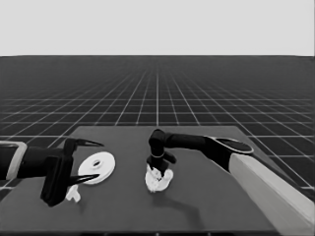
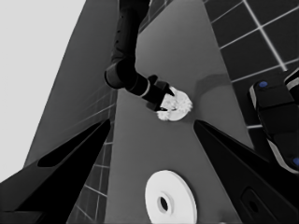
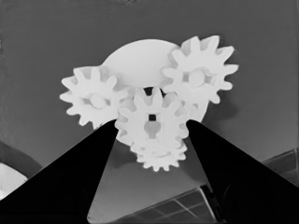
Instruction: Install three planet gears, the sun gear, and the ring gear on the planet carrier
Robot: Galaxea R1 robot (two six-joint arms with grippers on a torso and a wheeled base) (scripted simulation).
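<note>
At the left edge of the head view we see the left gripper [image 1: 84,162] waiting, fingers spread, the larger round part [image 1: 97,167] just beside. At centre, the right gripper [image 1: 158,172] pinches a gear [image 3: 152,122] over the smaller round part [image 3: 135,58].

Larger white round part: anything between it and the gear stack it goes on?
Yes: the right gripper sits directly over the smaller white round part and the small white toothed gears there. Nothing else visible lies between them and the larger white round part.
</note>
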